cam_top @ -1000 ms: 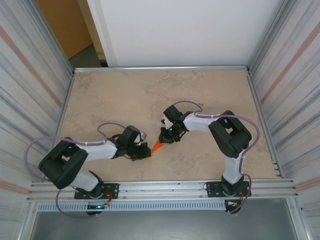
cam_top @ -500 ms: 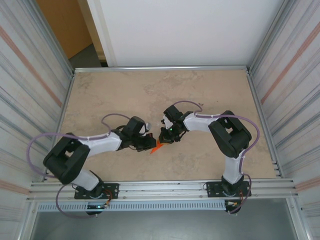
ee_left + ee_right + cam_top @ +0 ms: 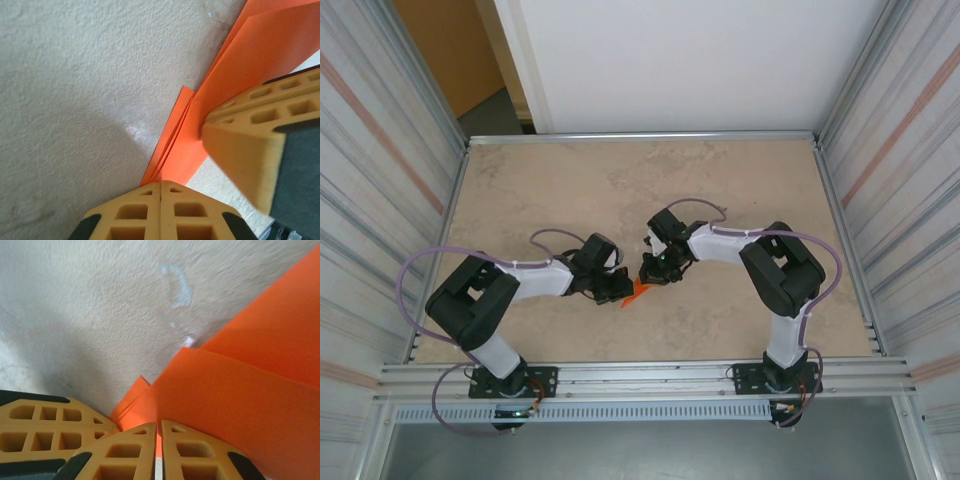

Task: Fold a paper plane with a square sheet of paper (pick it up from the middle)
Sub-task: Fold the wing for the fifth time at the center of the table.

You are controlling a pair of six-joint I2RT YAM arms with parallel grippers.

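Note:
The orange sheet of paper, folded into a narrow pointed paper plane (image 3: pixel 638 291), lies on the table between both grippers. My right gripper (image 3: pixel 650 275) stands over its upper end. In the right wrist view its jaws (image 3: pixel 158 426) are pinched almost together, with an orange strip of the layered paper (image 3: pixel 240 405) between them. My left gripper (image 3: pixel 618 290) sits at the plane's left side. In the left wrist view it is shut (image 3: pixel 161 184), fingertips pressed together right at the edge of the folded paper (image 3: pixel 250 55), nothing between them. A right fingertip (image 3: pixel 250 150) rests on the paper beside it.
The beige table (image 3: pixel 720 190) is fenced by corrugated metal walls left and right, with a metal rail (image 3: pixel 640 375) along the near edge. A faint whitish smear (image 3: pixel 177 287) marks the tabletop past the paper.
My left arm has swung right, bringing its shut gripper from a short way off up against the plane's left edge. The right gripper has stayed put on the paper; less orange shows from above.

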